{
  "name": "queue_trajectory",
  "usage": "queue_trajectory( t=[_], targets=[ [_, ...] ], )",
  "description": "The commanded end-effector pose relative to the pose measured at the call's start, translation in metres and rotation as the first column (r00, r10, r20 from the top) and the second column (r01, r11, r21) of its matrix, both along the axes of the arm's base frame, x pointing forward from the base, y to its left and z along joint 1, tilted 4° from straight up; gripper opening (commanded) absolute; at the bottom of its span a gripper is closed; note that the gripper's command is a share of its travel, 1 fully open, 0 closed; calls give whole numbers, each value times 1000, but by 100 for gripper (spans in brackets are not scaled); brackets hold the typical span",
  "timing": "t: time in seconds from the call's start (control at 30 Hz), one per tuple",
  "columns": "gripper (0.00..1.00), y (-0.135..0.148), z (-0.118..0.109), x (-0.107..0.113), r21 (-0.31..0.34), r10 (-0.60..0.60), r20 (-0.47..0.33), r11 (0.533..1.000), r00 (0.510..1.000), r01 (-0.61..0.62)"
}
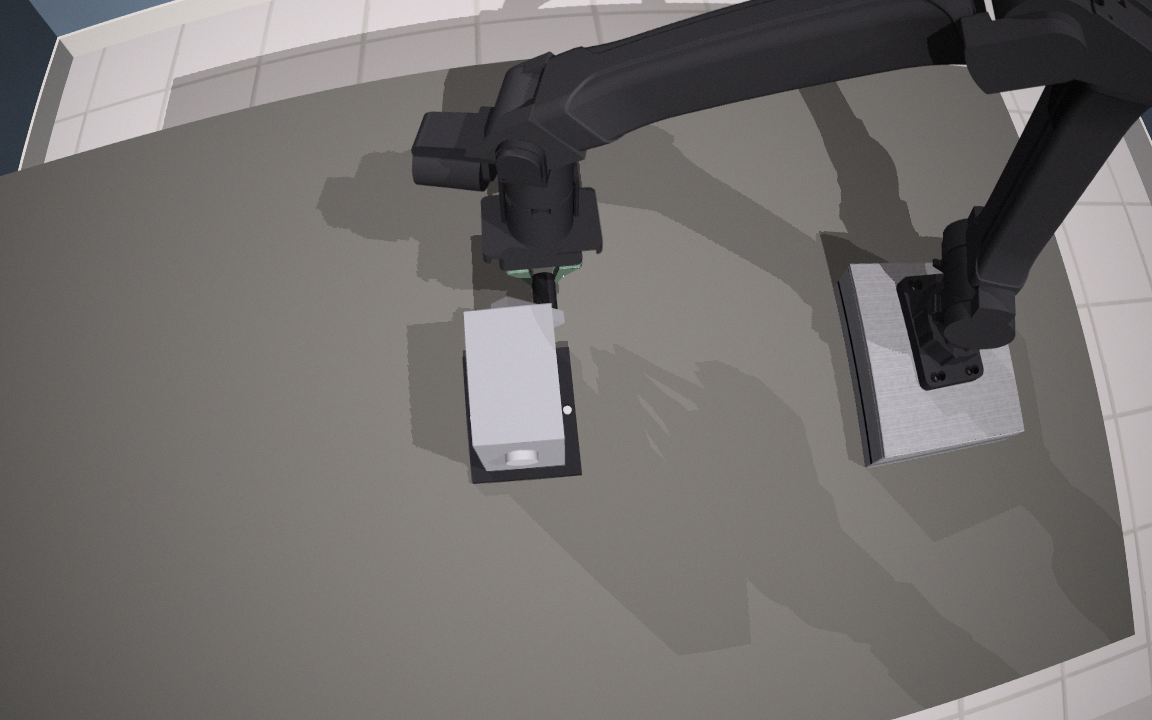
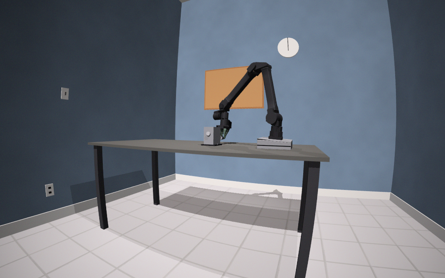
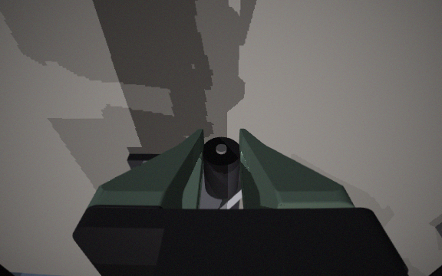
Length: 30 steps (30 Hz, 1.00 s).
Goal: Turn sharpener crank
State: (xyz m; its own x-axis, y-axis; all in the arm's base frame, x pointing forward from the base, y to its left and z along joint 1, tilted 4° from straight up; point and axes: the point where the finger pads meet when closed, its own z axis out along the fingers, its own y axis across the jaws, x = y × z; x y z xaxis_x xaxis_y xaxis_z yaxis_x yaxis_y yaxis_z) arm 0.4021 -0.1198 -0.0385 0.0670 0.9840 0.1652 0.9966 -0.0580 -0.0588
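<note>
Room: dark blue side walls, lighter blue back wall (image 2: 338,114), white tile floor (image 2: 196,241) w/ grey skirting. Grey table (image 2: 168,144) on black legs stands mid-room and is the landmark for the rest; arm shadows fall across its top. On the back wall above the table: orange board (image 2: 224,86) and, higher & to the right, a round white clock (image 2: 288,47). Left wall has a switch plate (image 2: 64,93) and a low outlet (image 2: 49,189). Toward the table's right end sits a brushed-metal base block (image 1: 974,420); the black arm (image 1: 741,53) rises from it, elbows high, reaches back down near table centre. There the sharpener (image 1: 513,385), a pale grey box on a thin black plate (image 1: 573,447), stands w/ a round knob (image 2: 208,133) on the face toward the exterior cam. Gripper (image 3: 221,153) is at the sharpener's far side, close above the tabletop, green fingers clamped on the black crank handle (image 3: 221,161); handle fills the gap, its round end showing betw. the tips. Nothing else near sharpener; the base block is well apart from it.
</note>
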Motion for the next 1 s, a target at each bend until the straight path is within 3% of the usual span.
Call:
queue_trajectory(
  t=[0.0,0.53,0.7,0.97],
  targets=[
    [15,-4,14,-8,-4,-2,2,1000,1000,2],
    [15,-2,34,-13,-2,0,2,1000,1000,0],
    [15,-9,55,10,-19,2,50,1000,999,-1],
    [15,-8,65,13,-18,1,51,1000,999,0]
  ],
)
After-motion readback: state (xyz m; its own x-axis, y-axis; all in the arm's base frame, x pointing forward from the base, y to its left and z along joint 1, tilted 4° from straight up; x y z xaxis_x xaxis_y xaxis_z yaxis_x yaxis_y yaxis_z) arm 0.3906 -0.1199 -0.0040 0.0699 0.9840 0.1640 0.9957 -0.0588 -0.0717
